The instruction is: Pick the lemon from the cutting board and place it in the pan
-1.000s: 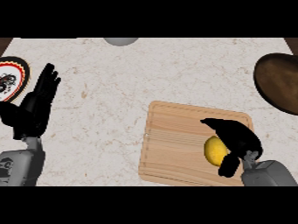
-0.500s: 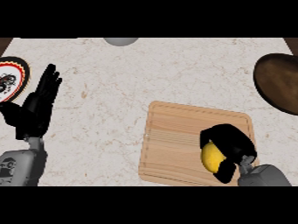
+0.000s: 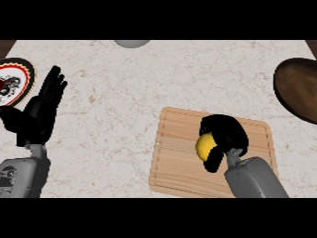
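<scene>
The right hand (image 3: 224, 137) is curled over the lemon (image 3: 204, 147), fingers wrapped across its top and far side, the thumb low at its near end; only a yellow strip shows on the side away from the pan (image 3: 305, 90). The lemon sits on the cutting board (image 3: 181, 158), near the board's middle; whether it has left the wood cannot be told from above.

The step in hand looks like the grasp and lift; done well, the fingers should close fully round the fruit before it rises, since a rounded thing can slip sideways out of a partial hold; then straight up off the board, and only after that across and away toward the pan, which lies well beyond the board's far right corner.

The visible part suggests the lemon's long axis runs near-to-far along the board, though the ends are hidden.

The left hand (image 3: 37, 111) rests with fingers straight, well left of the board, beside a patterned plate (image 3: 13, 74).
</scene>
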### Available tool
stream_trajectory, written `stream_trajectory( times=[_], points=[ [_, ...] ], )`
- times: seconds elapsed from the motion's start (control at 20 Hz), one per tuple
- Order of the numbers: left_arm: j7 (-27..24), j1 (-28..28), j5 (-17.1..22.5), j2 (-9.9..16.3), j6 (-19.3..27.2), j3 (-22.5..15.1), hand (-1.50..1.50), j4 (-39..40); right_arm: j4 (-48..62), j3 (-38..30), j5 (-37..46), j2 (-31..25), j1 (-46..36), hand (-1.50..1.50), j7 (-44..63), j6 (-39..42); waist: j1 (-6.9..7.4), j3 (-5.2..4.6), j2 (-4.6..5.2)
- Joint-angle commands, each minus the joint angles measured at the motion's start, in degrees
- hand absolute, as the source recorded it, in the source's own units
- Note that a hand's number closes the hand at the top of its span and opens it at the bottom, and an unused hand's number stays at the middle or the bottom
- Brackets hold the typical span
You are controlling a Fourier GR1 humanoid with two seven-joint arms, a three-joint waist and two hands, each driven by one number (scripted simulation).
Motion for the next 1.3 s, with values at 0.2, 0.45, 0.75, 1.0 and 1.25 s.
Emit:
stream_trajectory(
  times=[0.2,0.45,0.75,1.0,1.25],
  points=[
    [0.4,2.9,-0.3,-1.4,0.3,-1.4,0.0,-2.7,-3.3,-1.2,12.5,2.8,-10.2,1.5,12.0,-14.4,-0.23,0.0,-0.5],
    [0.0,-2.1,1.1,2.9,-0.8,3.6,0.0,3.1,-11.0,-6.5,11.3,-0.2,-12.2,1.5,11.3,-15.6,-1.61,-0.01,-0.21],
    [0.2,-0.9,1.0,1.7,-1.3,2.2,0.0,1.4,-9.9,-14.4,10.2,-2.1,-15.5,1.5,11.0,-20.4,-1.03,0.02,-0.12],
    [-3.3,1.4,-2.1,-1.6,1.4,-0.6,0.0,1.6,-11.2,-24.3,0.4,-4.4,-17.5,1.5,7.1,-23.2,-1.16,0.03,-0.13],
    [-1.5,1.1,-0.6,0.4,-0.8,0.5,0.0,0.1,4.9,-34.0,-4.4,-12.8,-17.5,1.5,-5.5,-31.2,-0.51,0.04,0.16]
  ],
)
